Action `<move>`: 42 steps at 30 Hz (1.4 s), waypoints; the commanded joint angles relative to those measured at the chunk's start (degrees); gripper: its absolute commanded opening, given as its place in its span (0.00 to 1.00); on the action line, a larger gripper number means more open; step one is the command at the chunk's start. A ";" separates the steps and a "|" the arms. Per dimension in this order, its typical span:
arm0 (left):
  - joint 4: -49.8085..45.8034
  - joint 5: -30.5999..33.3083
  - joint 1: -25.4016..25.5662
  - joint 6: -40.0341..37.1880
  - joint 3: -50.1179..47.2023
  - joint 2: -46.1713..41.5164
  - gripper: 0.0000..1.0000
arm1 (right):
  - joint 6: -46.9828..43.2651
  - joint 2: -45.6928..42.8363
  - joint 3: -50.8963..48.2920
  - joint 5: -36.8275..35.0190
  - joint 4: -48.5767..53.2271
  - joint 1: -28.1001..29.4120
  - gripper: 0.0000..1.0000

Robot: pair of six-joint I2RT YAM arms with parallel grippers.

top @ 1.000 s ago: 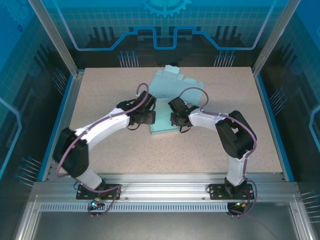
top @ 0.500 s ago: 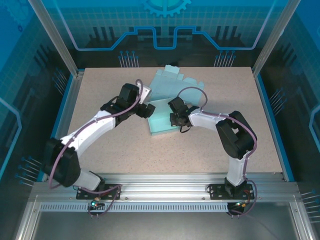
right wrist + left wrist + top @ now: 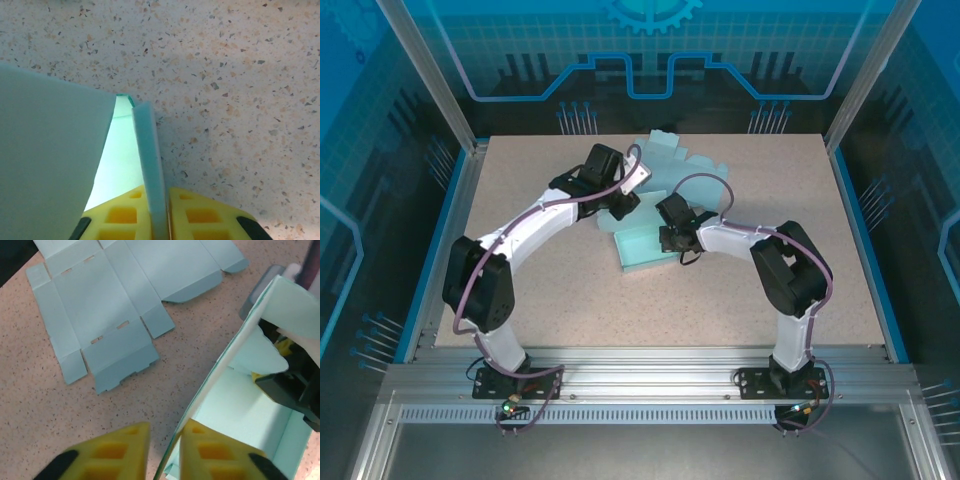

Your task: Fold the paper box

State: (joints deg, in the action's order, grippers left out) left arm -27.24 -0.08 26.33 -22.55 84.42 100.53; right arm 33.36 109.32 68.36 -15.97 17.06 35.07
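The table [image 3: 770, 290] carries a flat, unfolded sheet [image 3: 672, 160] at the far middle. Just nearer lies the half-folded box [image 3: 645, 250]. The left gripper [image 3: 165, 455] is closing on the edge of its raised lid, and the right gripper [image 3: 160, 210] clamps its right wall.

Table [image 3: 740, 290]: beige speckled top, blue-edged along both sides. Two pale teal cardboard pieces lay directly on it. A flat blank [image 3: 672, 160], unfolded with flaps spread, lay at the far middle. A partly folded box [image 3: 645, 250] sat near the table's centre, just nearer than the blank, with several walls raised.
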 commanded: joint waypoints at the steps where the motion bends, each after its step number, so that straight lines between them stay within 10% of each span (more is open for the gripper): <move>1: -2.21 6.43 -0.84 5.22 2.33 4.24 0.12 | -5.23 3.13 -2.61 -2.07 12.21 1.49 0.15; 20: -6.75 5.10 -1.57 14.47 4.48 6.76 0.03 | 4.90 17.91 10.07 -27.14 32.48 6.73 0.01; 28: -6.08 5.17 -1.55 14.92 3.69 6.92 0.04 | 5.84 17.87 9.82 -26.15 32.10 8.05 0.00; 42: -3.81 4.28 -1.48 10.83 1.63 4.64 0.04 | -1.03 2.00 7.85 -19.78 24.95 7.66 0.69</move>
State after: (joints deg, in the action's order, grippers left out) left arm -31.40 4.05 25.21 -11.75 86.63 106.04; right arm 34.44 114.50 76.88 -39.09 40.10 43.16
